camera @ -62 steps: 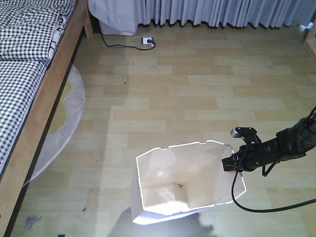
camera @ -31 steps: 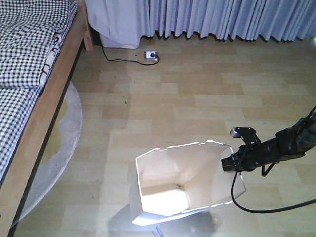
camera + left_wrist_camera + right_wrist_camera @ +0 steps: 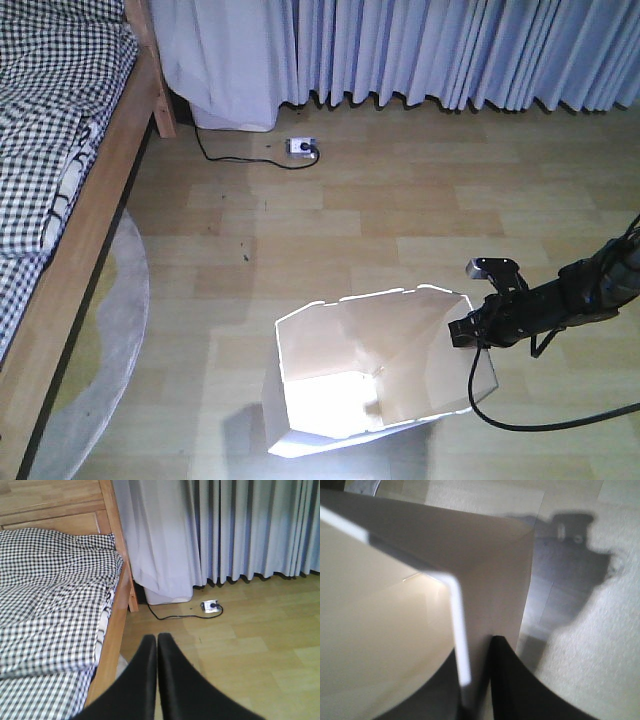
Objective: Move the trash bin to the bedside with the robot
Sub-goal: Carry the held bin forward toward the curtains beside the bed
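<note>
My right hand (image 3: 468,330) is clamped on the rim of the white plastic angular-rimmed trash bin (image 3: 425,365), which is held above the pale wood-plank floor (image 3: 400,220) well apart from the light-brown wooden bed (image 3: 70,280) with its black-and-white checked cover, while my left hand (image 3: 157,640) has its fingers pressed together on nothing.

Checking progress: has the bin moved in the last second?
Yes. The bin, held by the right gripper, has closed on the floor socket near the curtains; the gap between them has shrunk.
</note>
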